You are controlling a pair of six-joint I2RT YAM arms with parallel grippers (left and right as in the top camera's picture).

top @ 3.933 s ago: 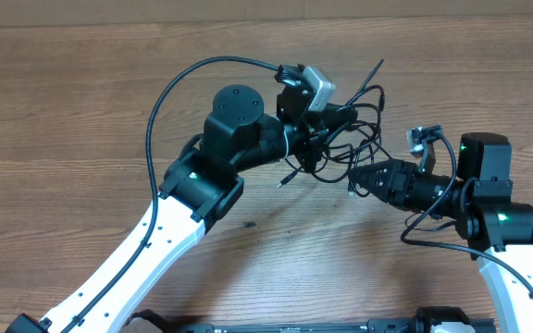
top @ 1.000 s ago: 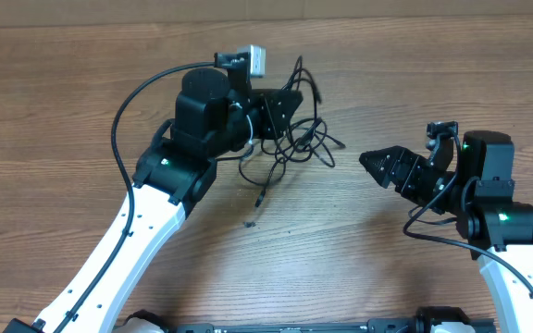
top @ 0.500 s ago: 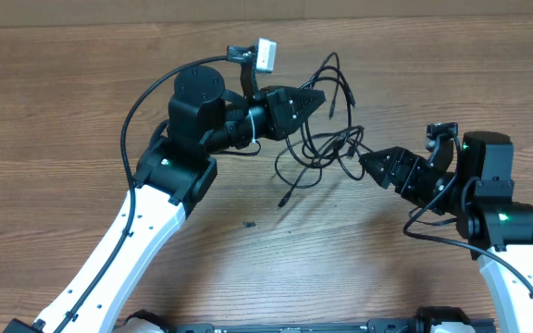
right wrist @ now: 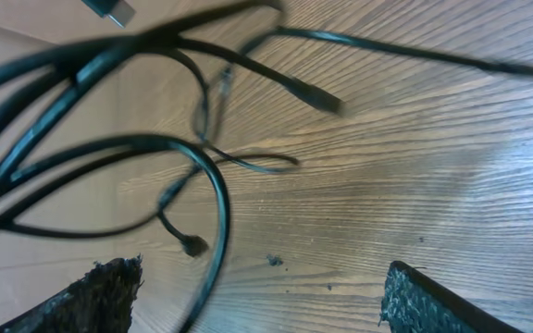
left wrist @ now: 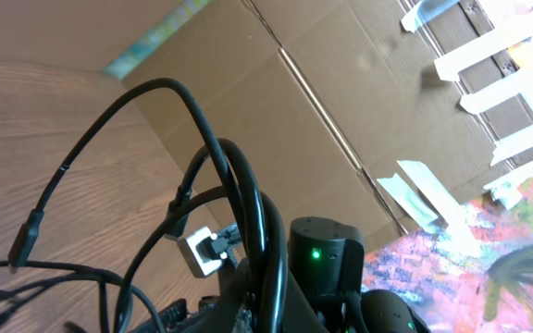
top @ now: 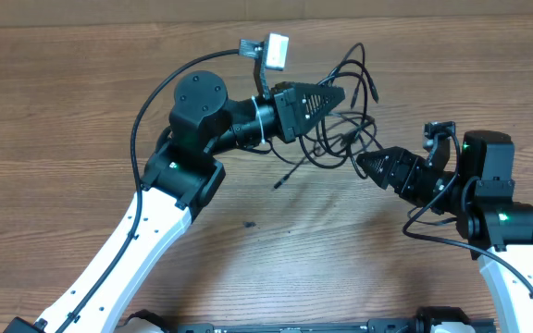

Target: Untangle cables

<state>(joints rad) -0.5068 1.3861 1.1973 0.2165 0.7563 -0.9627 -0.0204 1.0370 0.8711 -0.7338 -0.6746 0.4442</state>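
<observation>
- Left claw (top: 333, 93) is closed on the cables (top: 343, 131) and holds the tangle up off the counter (top: 63, 111), towards the far edge, right of centre.
- Loose loops hang below and right of that claw. One plug end (top: 278, 184) dangles out towards the near edge.
- Right claw (top: 363, 165) is open, its pads (right wrist: 109, 291) spread wide, tip at the tangle's near-right side. Touching or not, cannot tell.
- In the right wrist view, one loop curves down in front of the gap between the pads.

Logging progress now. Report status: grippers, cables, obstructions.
Left gripper shut on the cables, bundle tangled. Right gripper open, tips at the tangle's edge. No obstruction seen.
</observation>
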